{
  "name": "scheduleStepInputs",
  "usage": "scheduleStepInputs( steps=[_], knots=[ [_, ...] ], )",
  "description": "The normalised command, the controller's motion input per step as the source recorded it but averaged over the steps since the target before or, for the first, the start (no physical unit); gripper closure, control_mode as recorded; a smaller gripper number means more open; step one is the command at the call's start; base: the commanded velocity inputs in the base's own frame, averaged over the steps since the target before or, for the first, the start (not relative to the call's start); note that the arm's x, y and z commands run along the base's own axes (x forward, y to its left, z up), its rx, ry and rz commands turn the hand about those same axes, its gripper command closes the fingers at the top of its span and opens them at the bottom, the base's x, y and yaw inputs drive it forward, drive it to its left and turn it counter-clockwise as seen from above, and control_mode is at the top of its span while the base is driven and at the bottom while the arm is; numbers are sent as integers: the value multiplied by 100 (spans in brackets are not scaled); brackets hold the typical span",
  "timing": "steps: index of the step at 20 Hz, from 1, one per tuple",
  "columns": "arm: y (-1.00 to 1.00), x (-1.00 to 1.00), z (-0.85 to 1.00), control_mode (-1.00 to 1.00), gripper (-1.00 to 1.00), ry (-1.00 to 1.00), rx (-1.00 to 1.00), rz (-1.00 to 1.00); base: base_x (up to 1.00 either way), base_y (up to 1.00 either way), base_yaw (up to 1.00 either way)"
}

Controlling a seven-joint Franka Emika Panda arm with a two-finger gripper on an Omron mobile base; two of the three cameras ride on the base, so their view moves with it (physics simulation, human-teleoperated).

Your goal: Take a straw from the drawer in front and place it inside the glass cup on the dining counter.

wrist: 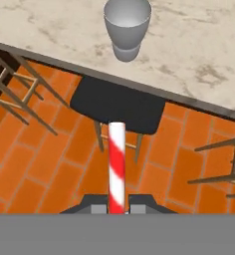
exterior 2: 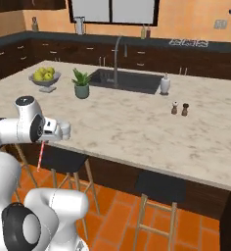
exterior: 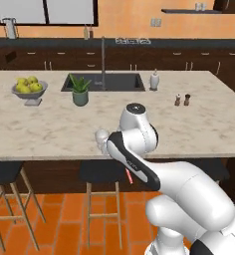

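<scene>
Over orange brick floor, pincer [wrist: 117, 208] clamps the red-and-white striped straw [wrist: 116, 167].

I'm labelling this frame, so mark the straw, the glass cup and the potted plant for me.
straw [wrist: 116, 164]: hand view, middle of its striped shaft.
glass cup [wrist: 127, 25]: hand view, its side wall.
potted plant [exterior: 80, 96]: left base view, its pot.

The straw [wrist: 116, 167], striped red and white, is clamped at one end between the closed fingers of the gripper [wrist: 117, 208] and hangs straight down over the orange floor, just off the counter [exterior: 55, 129] edge. The cup [wrist: 127, 25], a small clear whitish tumbler, stands upright and empty near that front edge of the cream marbled counter.
</scene>
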Motion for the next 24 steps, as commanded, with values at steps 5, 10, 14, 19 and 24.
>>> scheduleStepInputs(
  steps=[5,10,14,19,24],
  knots=[
    [0,0,0,100,100,0,0,0,40,49,-43],
    [0,0,0,100,100,0,0,0,61,56,-35],
    [0,0,0,100,100,0,0,0,63,53,-30],
    [0,0,0,100,100,0,0,0,63,46,-26],
    [3,5,13,-100,100,-3,0,-1,31,21,-12]
  ],
)
